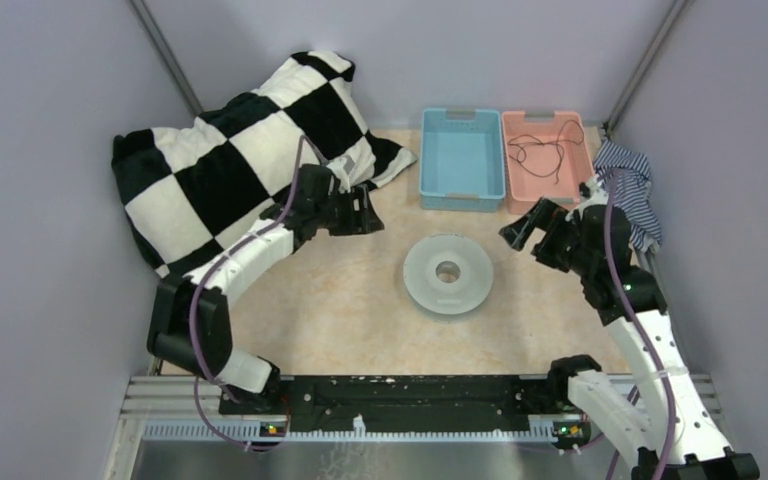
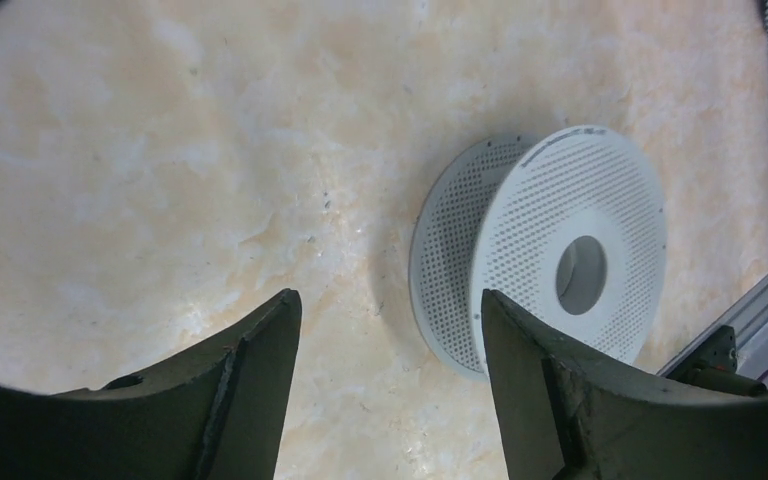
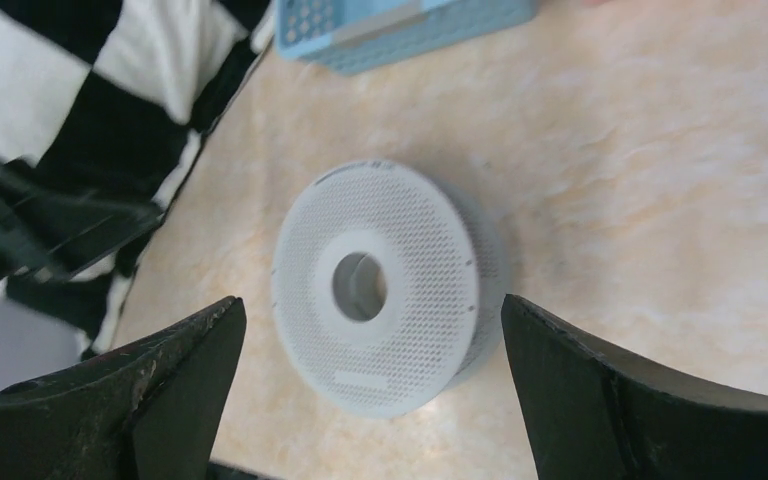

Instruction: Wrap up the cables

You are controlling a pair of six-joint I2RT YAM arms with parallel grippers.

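Observation:
The cables (image 1: 544,151) lie as a loose tangle of thin black wire inside the pink bin (image 1: 520,187) at the back right. A pale grey perforated spool (image 1: 448,273) lies flat mid-table, bare of wire; it also shows in the left wrist view (image 2: 550,260) and the right wrist view (image 3: 390,270). My left gripper (image 1: 370,213) hovers left of the spool, open and empty (image 2: 390,295), with the spool beyond its right finger. My right gripper (image 1: 518,232) hangs to the spool's right, just in front of the pink bin. It stands wide open and empty, the spool framed between its fingers (image 3: 370,300).
A blue bin (image 1: 438,192) stands next to the pink one at the back. A black-and-white checkered cloth (image 1: 230,150) is heaped at the back left, behind the left arm. A striped cloth (image 1: 628,175) lies at the right wall. A metal rail (image 1: 390,400) runs along the near edge.

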